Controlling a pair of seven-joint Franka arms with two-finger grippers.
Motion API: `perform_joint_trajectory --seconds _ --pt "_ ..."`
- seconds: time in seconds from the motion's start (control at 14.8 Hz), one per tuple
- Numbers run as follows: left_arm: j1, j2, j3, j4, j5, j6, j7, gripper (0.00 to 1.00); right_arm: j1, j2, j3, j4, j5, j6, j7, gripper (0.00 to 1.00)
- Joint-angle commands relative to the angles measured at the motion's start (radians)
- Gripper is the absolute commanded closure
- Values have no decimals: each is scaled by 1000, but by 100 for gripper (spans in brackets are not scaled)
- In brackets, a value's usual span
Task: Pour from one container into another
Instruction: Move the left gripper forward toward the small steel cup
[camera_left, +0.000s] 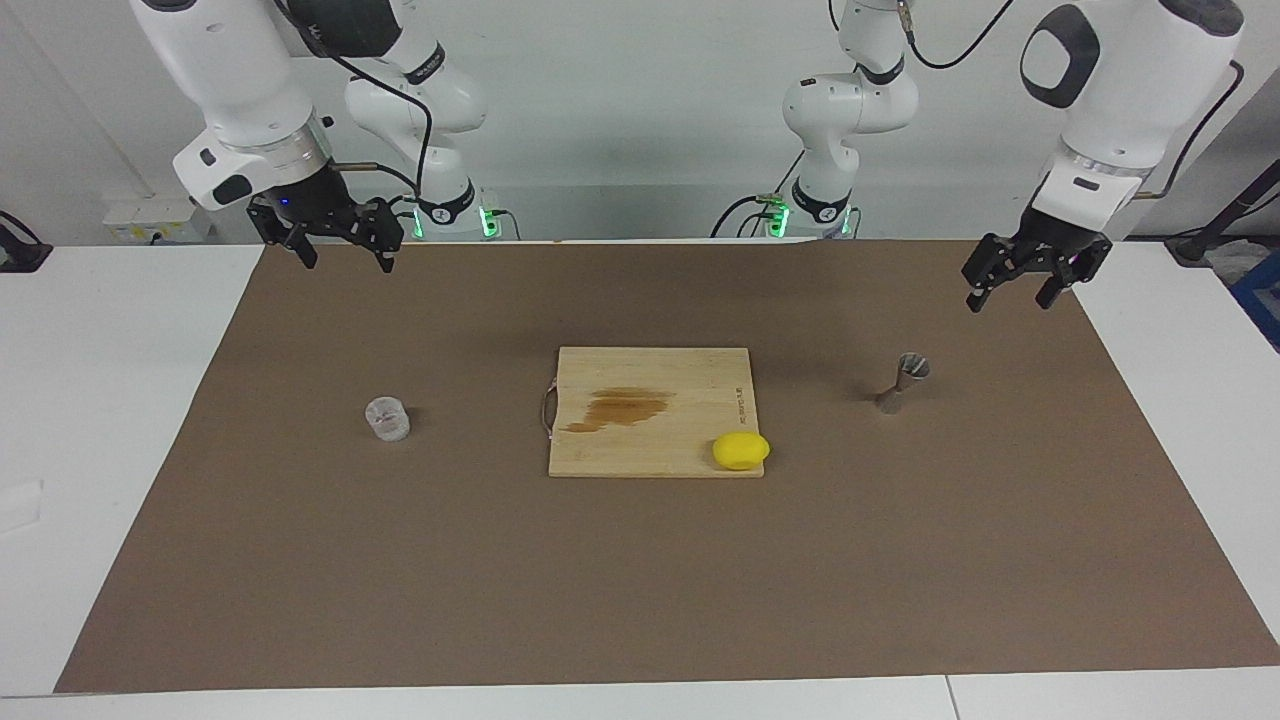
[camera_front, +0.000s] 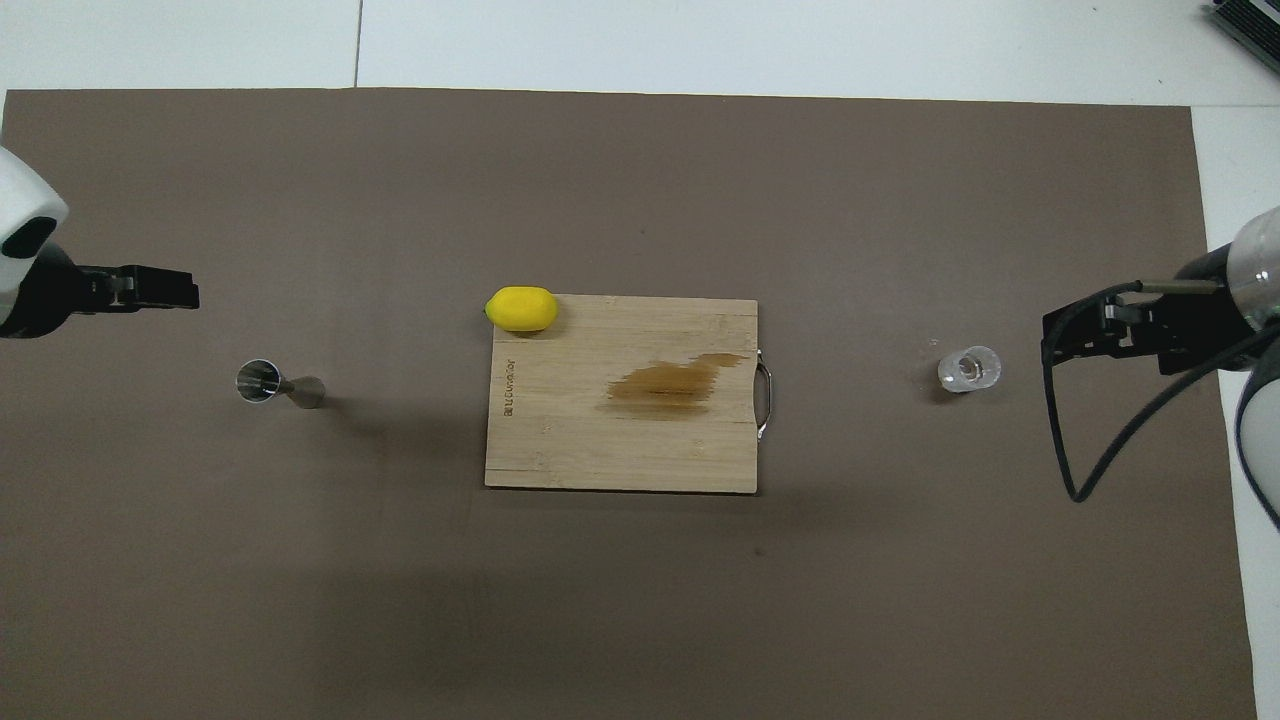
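The clear glass cup (camera_left: 386, 418) stands on the brown mat toward the right arm's end; it also shows in the overhead view (camera_front: 968, 369). The silvery hourglass jigger (camera_left: 905, 383) stands on the mat toward the left arm's end, and shows in the overhead view (camera_front: 275, 383). My right gripper (camera_left: 345, 255) is open and empty, raised over the mat's edge at the cup's end (camera_front: 1047, 340). My left gripper (camera_left: 1010, 293) is open and empty, raised over the mat at the jigger's end (camera_front: 185, 290). Neither touches anything.
A wooden cutting board (camera_left: 620, 455) (camera_front: 560, 440) with a brown stain lies mid-mat between cup and jigger. A yellow lemon (camera_left: 740, 450) sits on its corner farther from the robots, toward the jigger (camera_front: 521, 308). White table borders the mat.
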Motion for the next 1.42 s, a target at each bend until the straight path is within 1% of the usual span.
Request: perform_joint_trajectory --seconds 0.0,0.13,0.34,0.47,0.67,0.81,0.88,1.01,1.15,1.35 --pt "-38 32 4 -41 13 94 -9 0 -12 -20 4 -21 4 2 8 0" --pt "-40 35 4 -78 13 178 -9 0 -12 -20 4 -21 4 2 8 0" --pt "-47 31 4 -204 13 394 -1 0 -12 -20 4 -21 4 2 7 0" --pt "-73 37 4 -201 13 422 -3 0 -11 -20 6 -21 4 2 7 0" --pt "-67 37 4 -201 13 416 -3 0 -12 -20 4 -21 4 2 8 0" --pt "-75 37 5 -198 13 390 -9 0 -12 -20 4 -21 4 2 8 0" --pt "-84 37 5 -178 13 341 -10 0 -12 -20 4 -21 4 2 8 0" --pt "-90 40 4 -123 15 179 -7 0 -12 -20 4 -21 4 2 8 0" --pt "-116 58 2 -85 15 145 -7 0 -12 -20 4 -21 2 2 8 0" --pt "-147 58 2 -78 15 135 -9 0 -12 -20 4 -21 4 2 8 0"
